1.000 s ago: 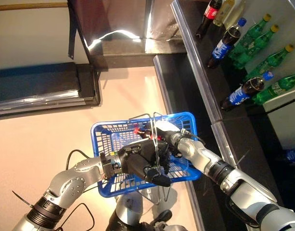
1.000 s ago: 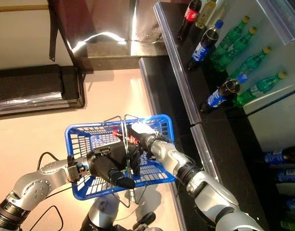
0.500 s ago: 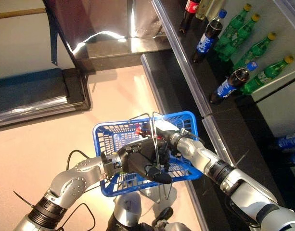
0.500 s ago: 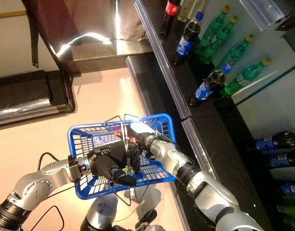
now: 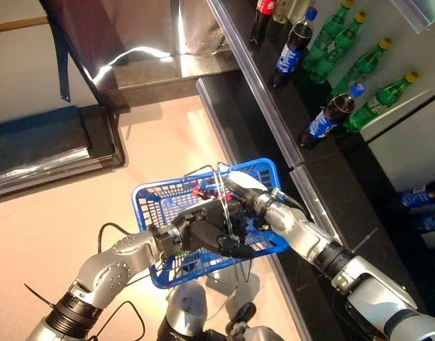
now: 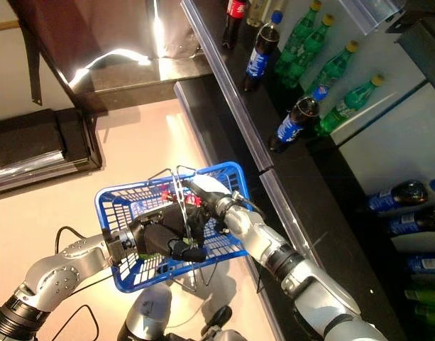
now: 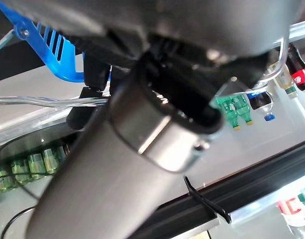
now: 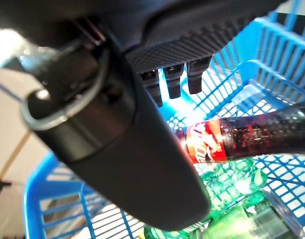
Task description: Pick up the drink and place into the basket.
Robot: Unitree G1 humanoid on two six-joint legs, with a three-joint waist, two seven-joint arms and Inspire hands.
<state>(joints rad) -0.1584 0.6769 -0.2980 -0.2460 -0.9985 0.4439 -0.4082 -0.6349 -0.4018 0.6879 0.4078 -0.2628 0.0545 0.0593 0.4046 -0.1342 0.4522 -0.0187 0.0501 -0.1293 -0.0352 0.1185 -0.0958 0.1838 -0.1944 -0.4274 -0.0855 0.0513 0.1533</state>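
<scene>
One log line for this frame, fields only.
left hand: holds wire handles | right hand: inside blue basket | cola bottle: in basket

Pale pink floor; dark shelving along right holding bottles; black mat at left.

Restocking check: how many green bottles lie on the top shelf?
4 on the top shelf: two green bottles side by side at the far end, one in the middle, one nearest. Others may be hidden.
</scene>
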